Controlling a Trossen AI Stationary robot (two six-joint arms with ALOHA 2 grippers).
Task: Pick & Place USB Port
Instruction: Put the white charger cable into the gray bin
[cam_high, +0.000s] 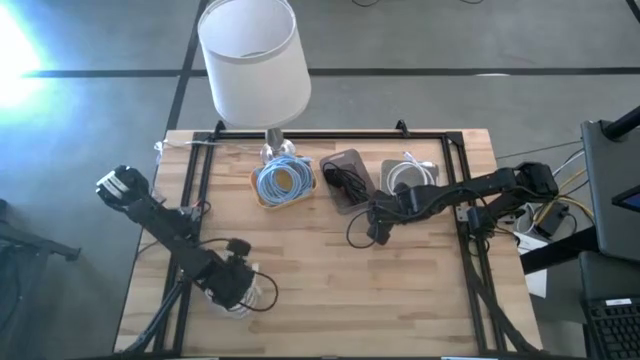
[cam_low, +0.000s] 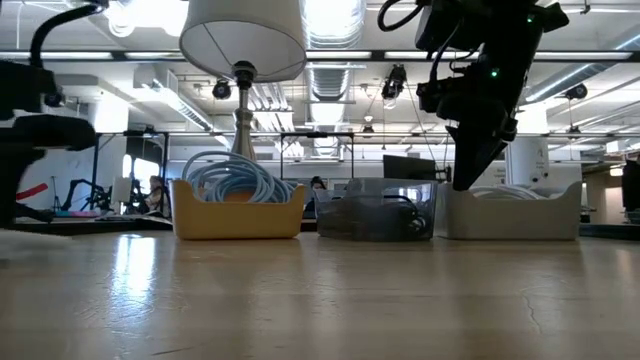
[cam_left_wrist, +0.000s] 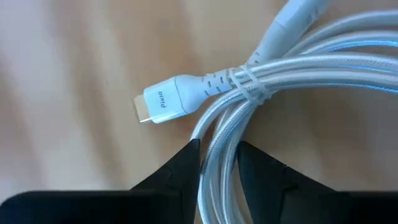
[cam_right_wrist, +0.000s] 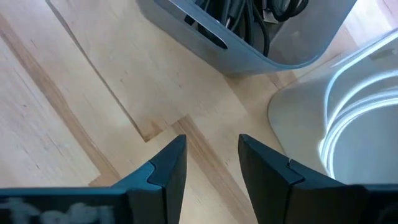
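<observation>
A coiled white braided cable (cam_left_wrist: 298, 56) hangs just above the wooden table near its front left (cam_high: 258, 292). It is bound with a tie, and its white plug with a gold tip (cam_left_wrist: 165, 102) sticks out. My left gripper (cam_left_wrist: 219, 146) stands over the coil (cam_high: 238, 283), shut on its strands. My right gripper (cam_right_wrist: 211, 140) is open and holds nothing. It hangs pointing down above bare wood (cam_high: 377, 232), just in front of the grey bin (cam_right_wrist: 249, 37) and the white bin (cam_right_wrist: 323, 112). In the low view it (cam_low: 462, 180) is clear of the table. My left gripper pinches a few strands of the white cable's coil (cam_left_wrist: 217, 177) between its two fingers, a little way from the tie and the plug. The fingers come from above and lie across the strands. The coil hangs from my left gripper, just above the table.
Three bins stand in a row at the far side: a yellow one with blue cable (cam_high: 283, 183), a grey one with black cables (cam_high: 345, 180) and a white one with white cable (cam_high: 410, 175). A lamp with a white shade (cam_high: 253, 60) stands behind them. A dark cable loop (cam_high: 352, 235) shows beside the right gripper.
</observation>
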